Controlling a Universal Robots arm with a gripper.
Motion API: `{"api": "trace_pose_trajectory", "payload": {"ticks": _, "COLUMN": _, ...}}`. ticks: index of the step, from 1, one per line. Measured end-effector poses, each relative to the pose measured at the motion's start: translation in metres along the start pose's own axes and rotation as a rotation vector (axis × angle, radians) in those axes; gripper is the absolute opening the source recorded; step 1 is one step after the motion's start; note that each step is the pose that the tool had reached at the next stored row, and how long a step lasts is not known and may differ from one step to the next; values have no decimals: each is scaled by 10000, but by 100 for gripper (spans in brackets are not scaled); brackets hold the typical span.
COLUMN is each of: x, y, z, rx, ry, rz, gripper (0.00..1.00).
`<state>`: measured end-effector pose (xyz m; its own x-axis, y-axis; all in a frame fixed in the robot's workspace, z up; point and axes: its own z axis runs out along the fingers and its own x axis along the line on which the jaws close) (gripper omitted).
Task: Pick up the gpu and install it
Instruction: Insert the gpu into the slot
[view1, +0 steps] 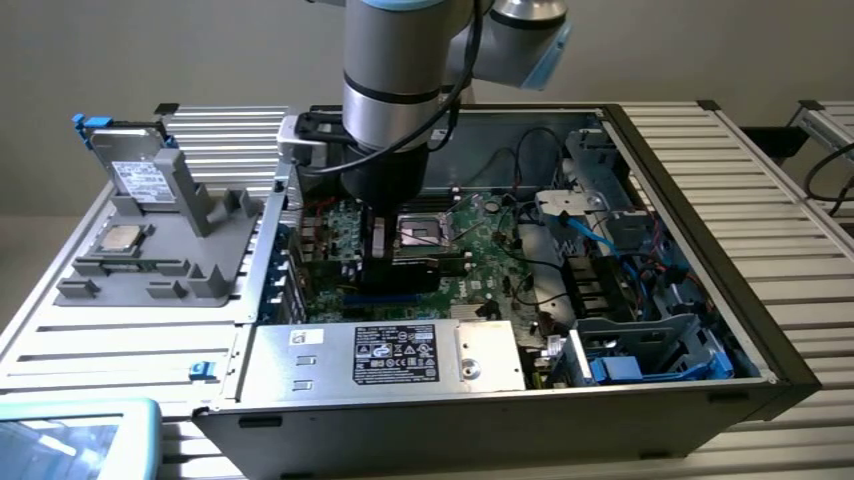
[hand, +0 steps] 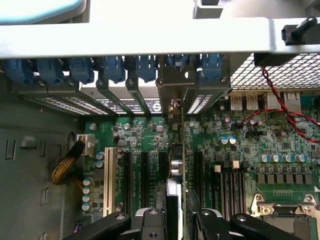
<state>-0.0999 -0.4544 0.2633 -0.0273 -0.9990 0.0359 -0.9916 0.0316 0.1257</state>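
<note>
Green motherboard (view1: 497, 232) lies inside the open computer case (view1: 667, 140) on the slatted desk (view1: 787, 190). The arm's pincer (view1: 396, 245) reaches down to it at the dark graphics card (view1: 427, 272). From the wrist, the pincer (hand: 177, 222) grasps the graphics card (hand: 176, 165) edge-on. The card stands upright among the black slots, its silver bracket (hand: 170, 85) against the case's rear wall.

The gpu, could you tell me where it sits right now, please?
In the wrist view the gpu stands edge-on between the fingers, over the motherboard's expansion slots, its bracket up by the blue clips.
</note>
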Motion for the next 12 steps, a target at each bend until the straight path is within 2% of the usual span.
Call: {"api": "trace_pose_trajectory", "payload": {"ticks": 12, "x": -21, "y": -2, "z": 21, "rx": -35, "ry": -3, "rz": 7, "gripper": 27}}
